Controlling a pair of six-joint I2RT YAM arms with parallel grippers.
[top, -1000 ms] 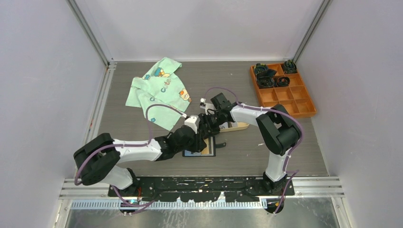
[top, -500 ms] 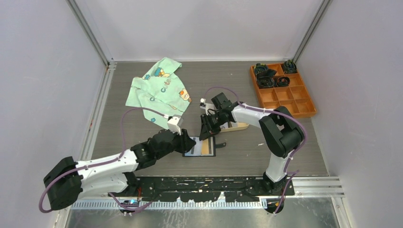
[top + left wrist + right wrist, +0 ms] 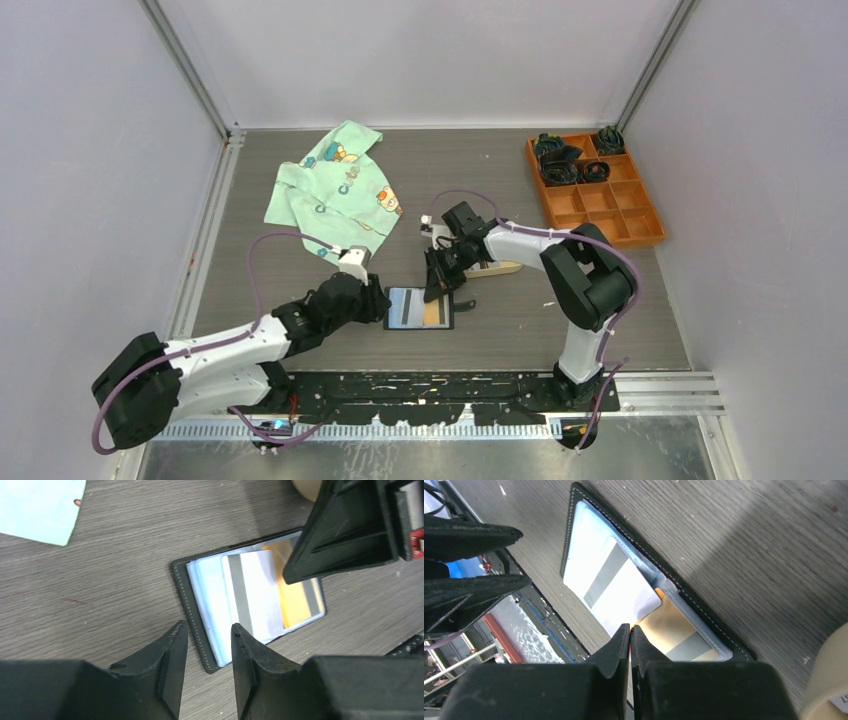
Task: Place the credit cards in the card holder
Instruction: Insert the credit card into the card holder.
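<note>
Your holder (image 3: 420, 308) lies open and flat on the table (image 3: 560, 320), between the two arms, near the front edge. A beige tray (image 3: 831, 675) sits just beyond it. The right arm hides most of the tray, so you cannot tell whether more cards wait there.

Two cards show inside the holder. The orange card (image 3: 671, 627) sits in the right-hand pocket and looks seated. The white card (image 3: 611, 587), with its grey stripe, lies across the fold and overlaps the orange one. To my eye it is not yet slid home into the pale left sleeve, so that is what is left for you here.

Your right gripper (image 3: 630, 629) is closed, its tips pressed together at the white card's right edge, and I see nothing pinched between them. Your left gripper (image 3: 207, 630) sits just off the holder's left edge, jaws a narrow gap apart and empty.
</note>
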